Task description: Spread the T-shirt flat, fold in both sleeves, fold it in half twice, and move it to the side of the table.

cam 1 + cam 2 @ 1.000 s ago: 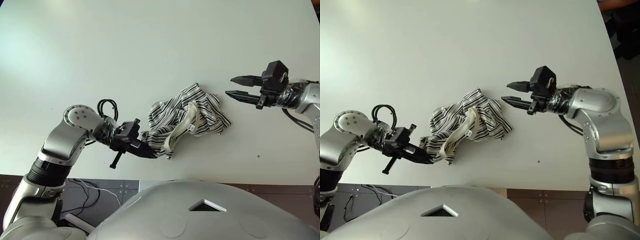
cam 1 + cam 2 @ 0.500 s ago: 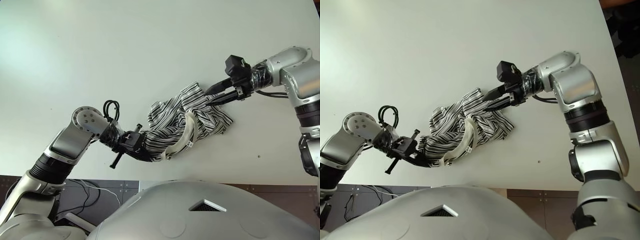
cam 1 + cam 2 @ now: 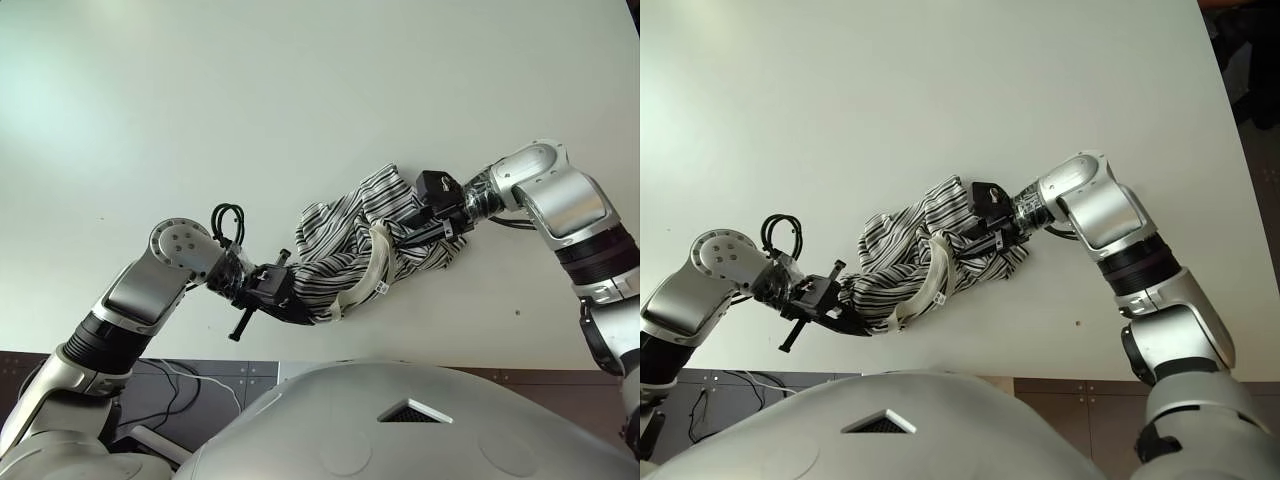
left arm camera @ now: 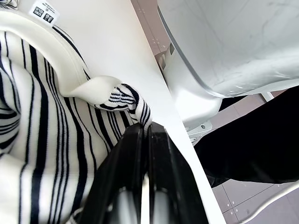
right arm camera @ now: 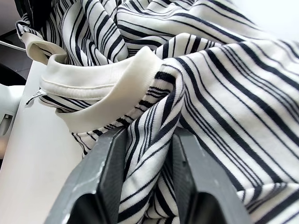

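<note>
Left end effector (image 4: 145, 127) and right end effector (image 5: 149, 135) each grip the crumpled T-shirt (image 3: 350, 235) on the white worktop (image 3: 200, 100).
The left end effector is pinched closed on a small fold of striped cloth at the shirt's near-left end, just beside the cream collar (image 3: 372, 268). The right end effector has its two fingers pressed around a bunched ridge of fabric on the shirt's right side, also close to the collar. The black-and-white striped T-shirt lies in a rumpled heap between the two arms, toward the worktop's near edge, with a small label (image 4: 44, 11) showing at the collar.
</note>
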